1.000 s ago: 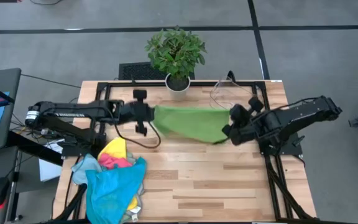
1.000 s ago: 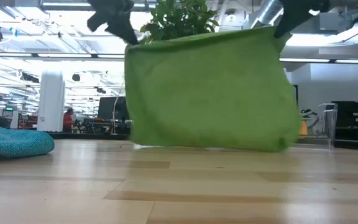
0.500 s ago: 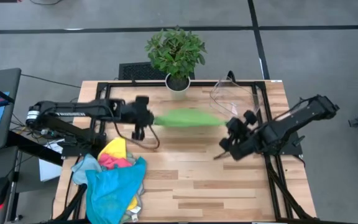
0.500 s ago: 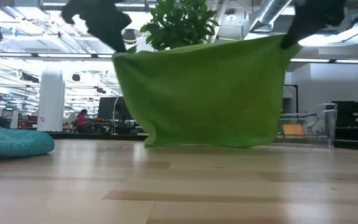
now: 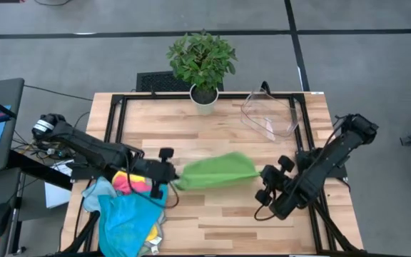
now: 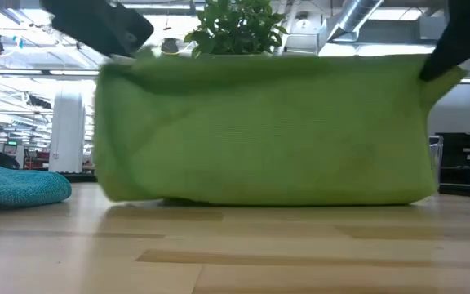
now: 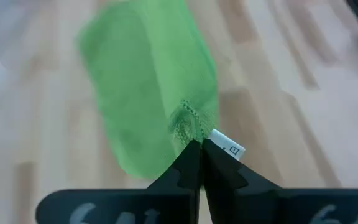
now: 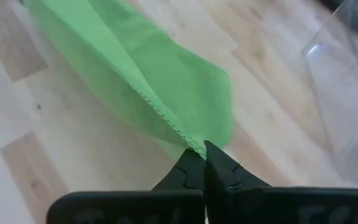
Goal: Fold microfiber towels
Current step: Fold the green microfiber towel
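**Green towel stretched between both hands, ready to be laid down**

High view: the left hand (image 5: 168, 173) and the right hand (image 5: 268, 183) each stood clamped on an end of the bright green towel (image 5: 216, 170), which hung taut between them over the middle of the tabletop (image 5: 220, 221). From the left hand the cloth ran toward 3 o'clock; from the right hand it lay toward 9 o'clock. The heap of other towels (image 5: 130, 207) sat at about 7 o'clock from the left hand, just beside that arm. The potted plant (image 5: 202, 61) and the clear plastic bin (image 5: 270, 114) stood side by side, along the far edge.

Low view: the towel (image 6: 263, 131) hung as a wide sheet, its bottom hem at or just touching the wood; I could not tell which. This looked like the spreading step, before any fold.

Left wrist view: the fingers (image 7: 185, 168) were pressed together on a corner of the towel (image 7: 154, 93), beside its white label (image 7: 227, 146).

Right wrist view: the fingers (image 8: 188, 174) were pinched together on the hemmed corner of the towel (image 8: 142, 81).

The next move likely called for lowering both corners evenly and keeping the tension, so the cloth lands flat.
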You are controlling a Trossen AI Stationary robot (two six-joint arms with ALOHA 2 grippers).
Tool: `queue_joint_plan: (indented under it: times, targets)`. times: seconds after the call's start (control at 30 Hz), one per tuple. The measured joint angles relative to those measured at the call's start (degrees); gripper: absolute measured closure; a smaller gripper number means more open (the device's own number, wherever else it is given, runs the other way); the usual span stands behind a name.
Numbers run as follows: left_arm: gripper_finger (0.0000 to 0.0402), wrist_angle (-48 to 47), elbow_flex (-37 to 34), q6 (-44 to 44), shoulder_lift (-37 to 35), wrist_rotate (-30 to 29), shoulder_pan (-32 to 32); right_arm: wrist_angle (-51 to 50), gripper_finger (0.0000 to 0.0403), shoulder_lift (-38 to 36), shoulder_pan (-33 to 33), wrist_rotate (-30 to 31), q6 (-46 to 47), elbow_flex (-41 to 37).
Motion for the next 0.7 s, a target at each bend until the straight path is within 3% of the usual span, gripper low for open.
queue_joint_plan:
  times: [0.13, 0.33, 0.53, 0.7]
  targets:
    - [0.0375, 2.31, -2.28, -0.22, 1.75, 4.77, -2.81, 1.88, 0.0391, 1.84, 1.62, -0.68, 1.91, -0.01]
    - [0.0284, 4.76, -2.78, -5.34, 4.34, 7.16, -4.83, 3.55, 0.0385, 3.13, 1.86, -2.97, 2.12, 0.04]
    - [0.0196, 6.25, -2.76, -13.1, 4.39, -0.41, -5.44, 4.19, 0.0386, 3.14, 2.16, -3.06, 2.89, 0.0]
    - [0.0185, 9.02, -2.76, -16.74, 4.88, -2.92, -6.52, 4.32, 0.0383, 3.12, 2.09, -3.04, 4.54, 0.0]
